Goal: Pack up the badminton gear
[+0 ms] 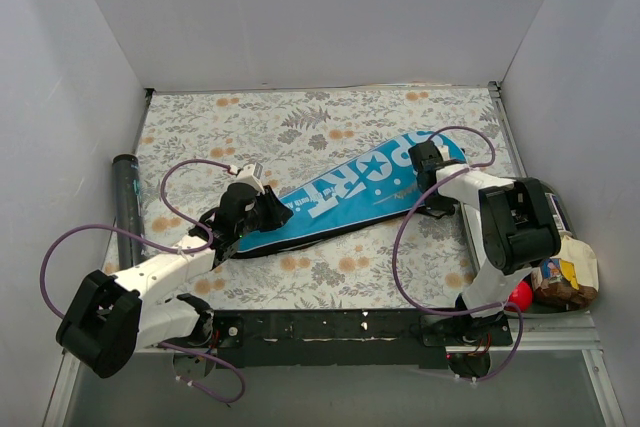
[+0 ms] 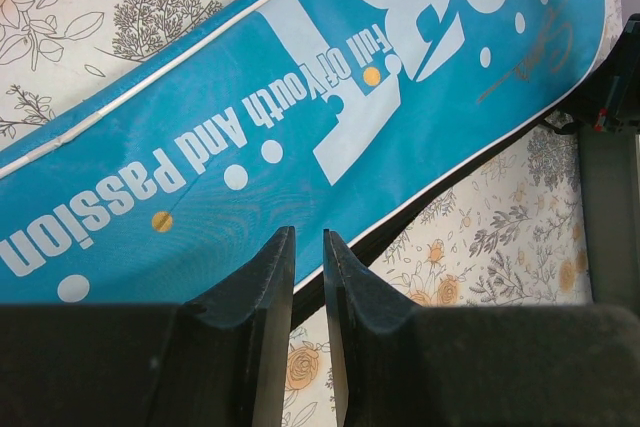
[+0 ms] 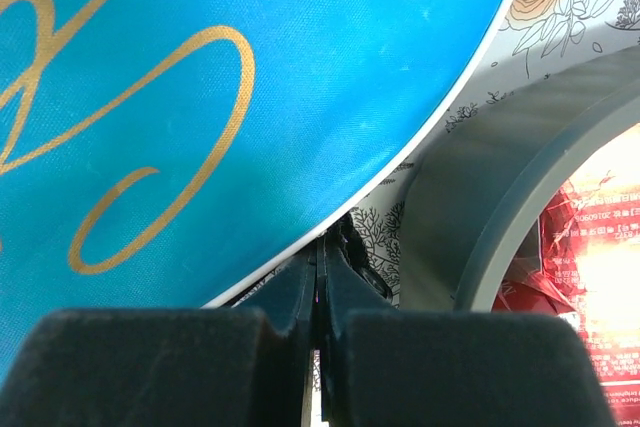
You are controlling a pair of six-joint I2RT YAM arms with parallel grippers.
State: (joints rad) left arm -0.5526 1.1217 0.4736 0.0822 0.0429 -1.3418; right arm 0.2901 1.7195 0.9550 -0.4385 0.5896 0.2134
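Note:
The long blue cover (image 1: 340, 197) lettered "SPORT" lies slantwise across the flowered cloth, narrow end near left, wide end far right. My left gripper (image 1: 273, 213) hangs over the narrow end. In the left wrist view its fingers (image 2: 270, 287) stand a narrow gap apart at the cover's (image 2: 300, 77) black lower edge, with that edge and cloth below it seen between them; the gripper (image 2: 309, 235) is open. My right gripper (image 1: 427, 161) is at the wide end. In the right wrist view it (image 3: 325, 239) is shut where the cover's (image 3: 250, 77) white piping meets the black zipper (image 3: 362, 237). A black tube (image 1: 125, 202) lies along the left wall.
A grey tray (image 1: 578, 247) stands at the right edge, its rim (image 3: 500, 217) close beside my right gripper. It holds food packets (image 1: 562, 282), one of them red (image 3: 590, 277). A red ball (image 1: 520, 295) sits by the right arm's base. White walls close in three sides.

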